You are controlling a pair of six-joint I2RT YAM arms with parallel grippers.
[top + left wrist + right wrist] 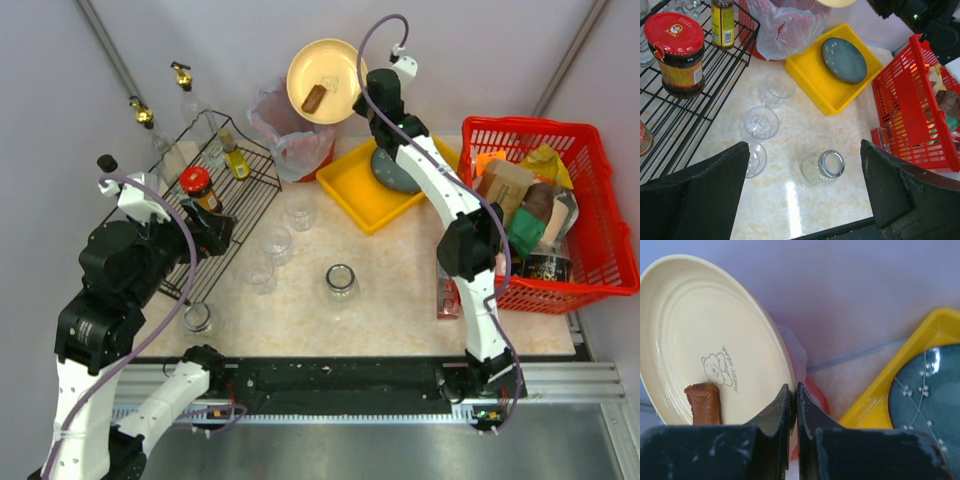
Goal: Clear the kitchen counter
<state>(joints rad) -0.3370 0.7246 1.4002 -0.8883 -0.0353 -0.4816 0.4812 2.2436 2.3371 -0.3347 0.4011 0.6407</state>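
My right gripper (793, 395) is shut on the rim of a cream plate (700, 335), held tilted above the red bin with a plastic liner (290, 140). A brown piece of food (705, 402) lies on the plate, which also shows in the top view (325, 80). My left gripper (805, 165) is open and empty, above the wire rack, pointing toward a clear glass jar on the marble kitchen counter (390, 290). Three clear glasses (761, 121) stand on the counter left of the jar.
A yellow tray (375, 185) holds a dark blue plate (844, 60). A red basket (590, 200) full of packaged goods stands at the right. A black wire rack (215, 215) at the left holds a red-lidded jar (677, 55) and bottles.
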